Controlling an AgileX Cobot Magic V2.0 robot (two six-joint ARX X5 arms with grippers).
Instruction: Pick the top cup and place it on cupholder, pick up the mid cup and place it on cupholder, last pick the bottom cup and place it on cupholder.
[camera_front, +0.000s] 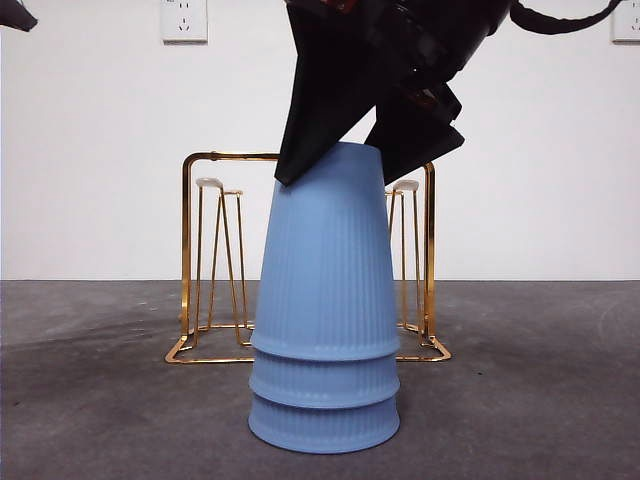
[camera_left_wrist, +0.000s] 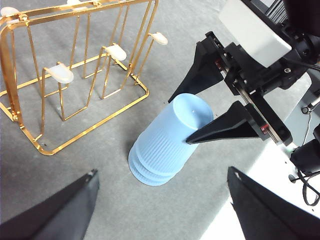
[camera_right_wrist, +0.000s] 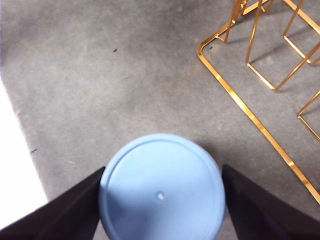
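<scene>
Front view: three nested, ribbed pale-blue cups (camera_front: 325, 300), inverted; right gripper (camera_front: 368, 165) jaws closed on the top cup (camera_front: 328, 250); left gripper (camera_left_wrist: 160, 210) jaws open.

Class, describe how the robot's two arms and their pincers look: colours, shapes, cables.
The right pincer has two black, wedge-shaped jaws tapering to points, mounted on a black rail body with a white housing and black cables behind. The left pincer shows the same black tapering jaws.

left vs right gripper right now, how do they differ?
The right gripper is down at the top cup of the blue stack, one jaw on each side of its upturned base; the left gripper hangs back, away from the stack. The right gripper has a cup between its jaws; the left gripper has only bare table between them. Only the left one is open; both have black jaws.
</scene>
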